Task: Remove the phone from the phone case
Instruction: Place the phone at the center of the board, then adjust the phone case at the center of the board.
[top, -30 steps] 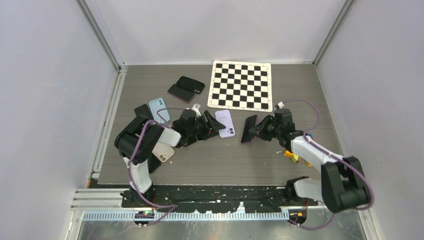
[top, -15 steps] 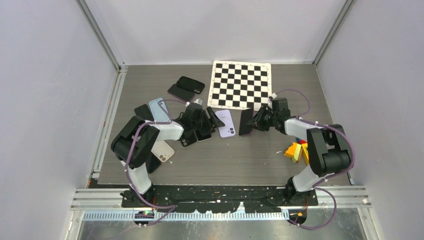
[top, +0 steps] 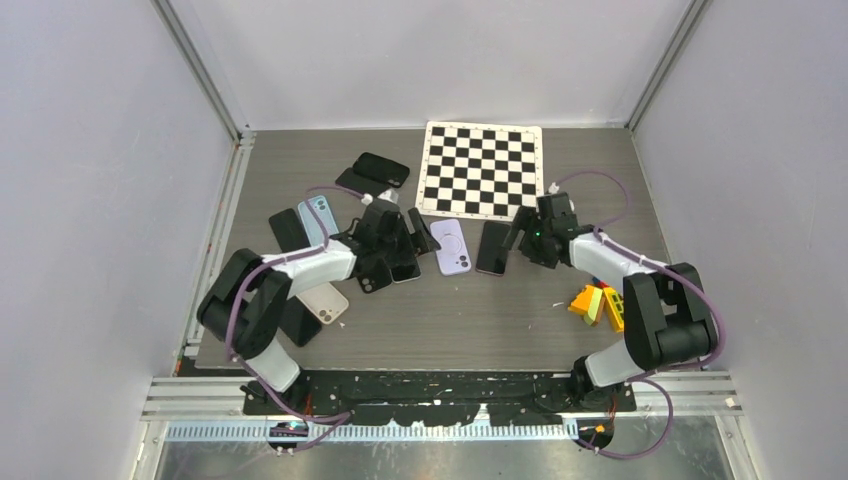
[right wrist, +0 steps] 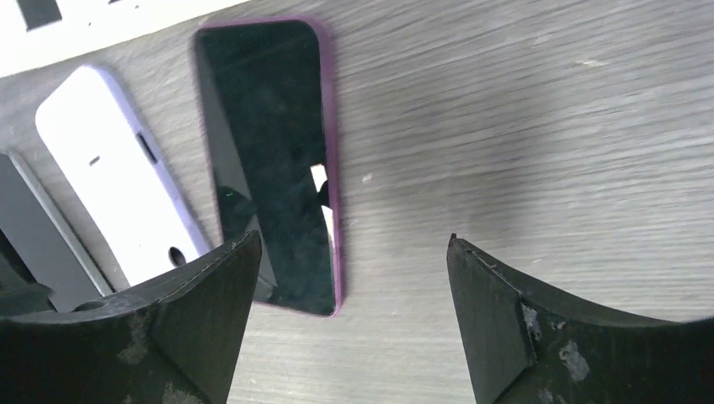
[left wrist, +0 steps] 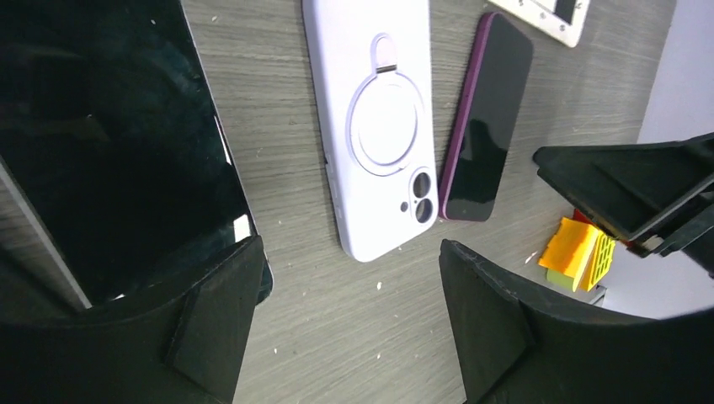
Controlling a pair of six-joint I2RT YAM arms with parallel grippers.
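Observation:
The lilac phone case (top: pixel 449 247) lies flat on the table with its ring-marked back up. Just right of it, apart from it, the phone (top: pixel 493 248), dark-screened with a purple edge, lies screen up. My left gripper (top: pixel 410 245) hovers left of the case, open, with bare table between its fingers; in the left wrist view (left wrist: pixel 354 328) the case (left wrist: pixel 379 126) and phone (left wrist: pixel 488 118) lie ahead of it. My right gripper (top: pixel 515 238) is open just right of the phone and holds nothing. In the right wrist view (right wrist: pixel 354 311) the phone (right wrist: pixel 269 160) lies by the left finger, the case (right wrist: pixel 118 177) beyond.
Several other phones lie around the left arm: two dark ones (top: pixel 372 177) at the back, a light blue one (top: pixel 318 215), black ones (top: pixel 385 270) under the left gripper, a pale one (top: pixel 325 303). A checkerboard (top: pixel 482 170) lies behind. Coloured blocks (top: pixel 598 300) sit right.
My right gripper lowered the phone, laid it flat beside the lilac case and opened. My left gripper opened wider and shifted slightly back.

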